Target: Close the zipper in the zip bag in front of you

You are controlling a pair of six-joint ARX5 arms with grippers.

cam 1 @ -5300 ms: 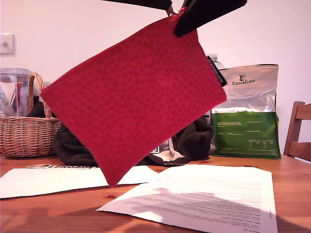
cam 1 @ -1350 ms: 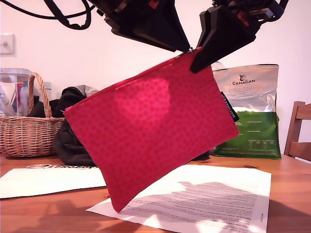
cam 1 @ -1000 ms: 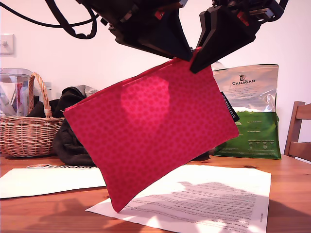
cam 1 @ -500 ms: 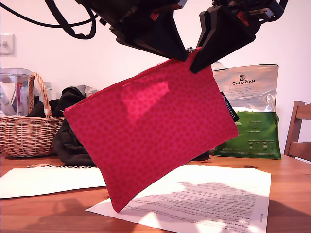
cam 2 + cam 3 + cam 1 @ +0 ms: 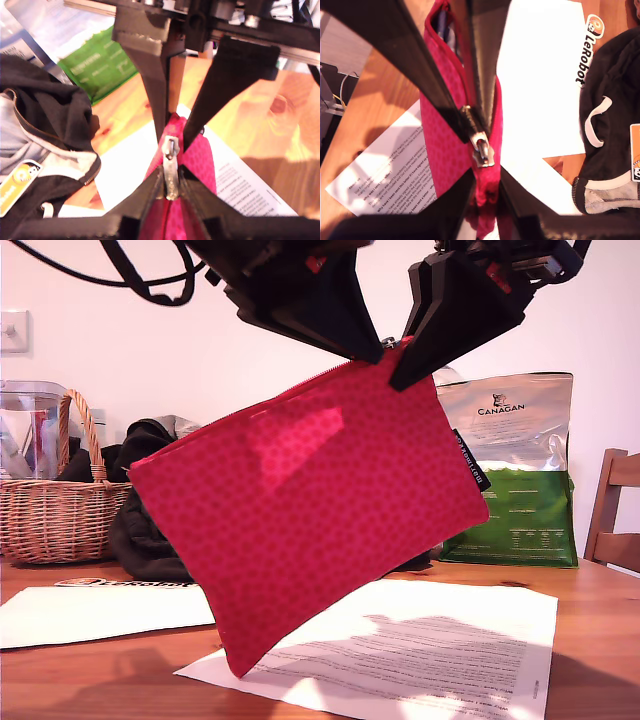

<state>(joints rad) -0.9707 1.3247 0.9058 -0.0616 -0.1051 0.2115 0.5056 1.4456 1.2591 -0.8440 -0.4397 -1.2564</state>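
You had my first gripper (image 5: 170, 181) pinching the zipper (image 5: 171, 155) pull and my second gripper (image 5: 486, 184) clamping the bag (image 5: 300, 520) corner beside it. The zipper ran downward toward the exterior view's left.

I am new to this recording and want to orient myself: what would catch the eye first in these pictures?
The red zip bag dominates: it hangs tilted in mid-air above the wooden table and its printed papers. Two black grippers meet at its raised corner, where the silver slider sits. Behind, at the exterior view's right, stands a green-and-silver Canagan bag; at its left, a wicker basket.
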